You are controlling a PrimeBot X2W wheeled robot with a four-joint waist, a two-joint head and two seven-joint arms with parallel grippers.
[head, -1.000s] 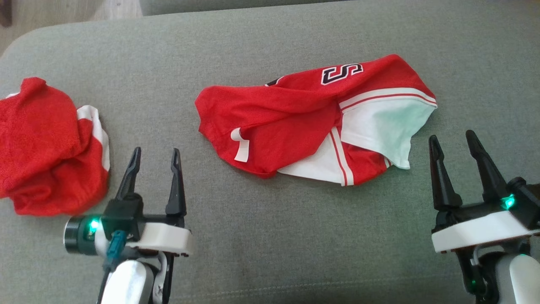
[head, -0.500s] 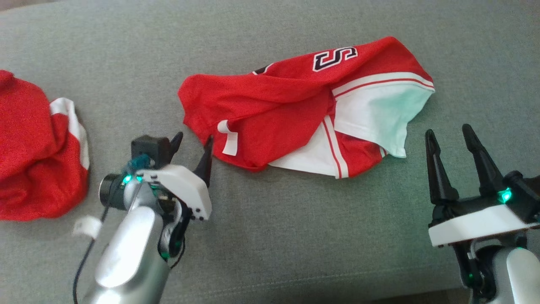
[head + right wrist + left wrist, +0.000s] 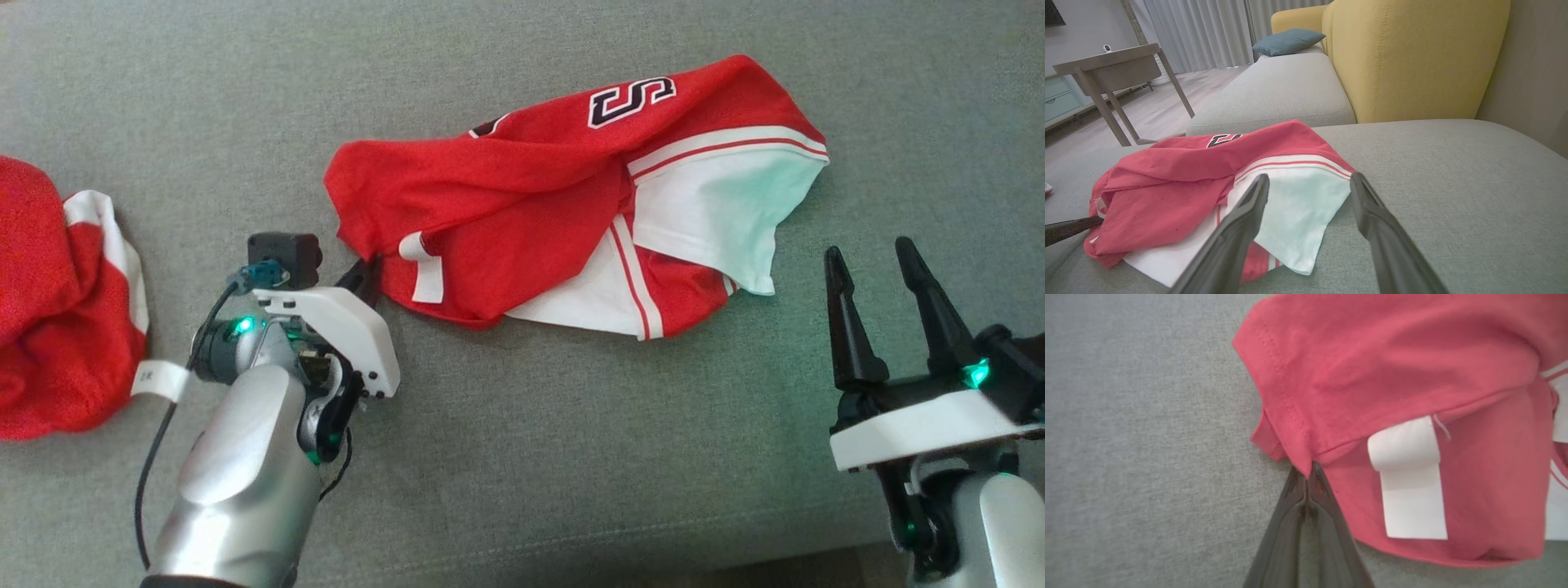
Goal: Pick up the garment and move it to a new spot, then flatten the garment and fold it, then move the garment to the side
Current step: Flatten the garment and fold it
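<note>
Where the grey woven cushion (image 3: 571, 474) meets the left edge, a crumpled red and white knit cloth (image 3: 57, 327) lies bunched. To its right, the left pincer (image 3: 365, 276) is pressed together on the stitched hem of the soft red jersey garment (image 3: 506, 196), near its white label (image 3: 1408, 477). That garment lies rumpled mid-cushion, smooth white striped panels showing. Further right, the right pincer (image 3: 869, 249) hovers spread apart, holding nothing, near the white sleeve (image 3: 718, 220)
</note>
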